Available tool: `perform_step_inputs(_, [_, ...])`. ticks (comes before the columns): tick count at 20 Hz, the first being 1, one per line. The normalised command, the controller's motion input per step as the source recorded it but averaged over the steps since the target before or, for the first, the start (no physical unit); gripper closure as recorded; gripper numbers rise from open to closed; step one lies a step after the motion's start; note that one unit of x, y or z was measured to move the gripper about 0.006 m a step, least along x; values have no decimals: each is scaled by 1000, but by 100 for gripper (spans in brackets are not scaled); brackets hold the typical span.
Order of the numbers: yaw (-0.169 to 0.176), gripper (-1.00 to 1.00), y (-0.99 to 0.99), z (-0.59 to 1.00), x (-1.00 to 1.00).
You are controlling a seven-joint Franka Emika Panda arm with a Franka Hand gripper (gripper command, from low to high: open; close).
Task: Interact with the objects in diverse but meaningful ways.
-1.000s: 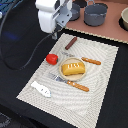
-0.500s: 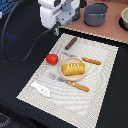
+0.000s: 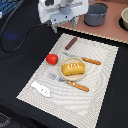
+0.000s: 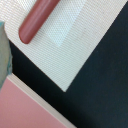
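Underneath everything, a dark tabletop [image 3: 20, 30] carries a pale woven placemat [image 3: 102, 82] laid at an angle, with a pinkish surface [image 3: 107, 32] along the far edge. White robot arm [image 3: 60, 9] sits high at the top of the exterior view, its gripper [image 3: 65, 25] hanging above the placemat's far corner, touching nothing; two light grey fingers [image 3: 75, 22] point down with a gap between them, jaws apart and nothing held. A black cable [image 3: 15, 37] loops from the arm across the tabletop toward the exterior view's left. On the pinkish surface stand a grey pot [image 3: 95, 14] and, cut by the frame at the exterior view's right, part of a cream-coloured bowl [image 3: 124, 19]. On the placemat, near its middle, a yellow bread loaf [image 3: 73, 69] rests on a small round plate [image 3: 63, 75]. An orange-handled fork [image 3: 70, 82] lies just in front of the plate, an orange-handled knife [image 3: 85, 59] just behind it, both at a slant. Red tomato [image 3: 51, 59] sits beside the plate on the exterior view's left, apart from it. White fish-like piece [image 3: 41, 89] lies near the placemat's near-left edge, well apart from the rest. Reddish-brown sausage stick [image 3: 71, 43] lies at a slant near the far corner, closest of the foods to the gripper. Wrist view: sausage stick end on the mat corner, dark tabletop, pink surface; a grey finger shows at the left edge.
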Motion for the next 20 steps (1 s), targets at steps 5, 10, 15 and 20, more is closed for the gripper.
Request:
perform_step_inputs(5, [-94,-100,77,-235,485])
perform_step_inputs(10, [-57,-100,52,-271,313])
perform_step_inputs(15, [-12,-100,145,-378,35])
perform_step_inputs(20, [0,-100,127,-421,-23])
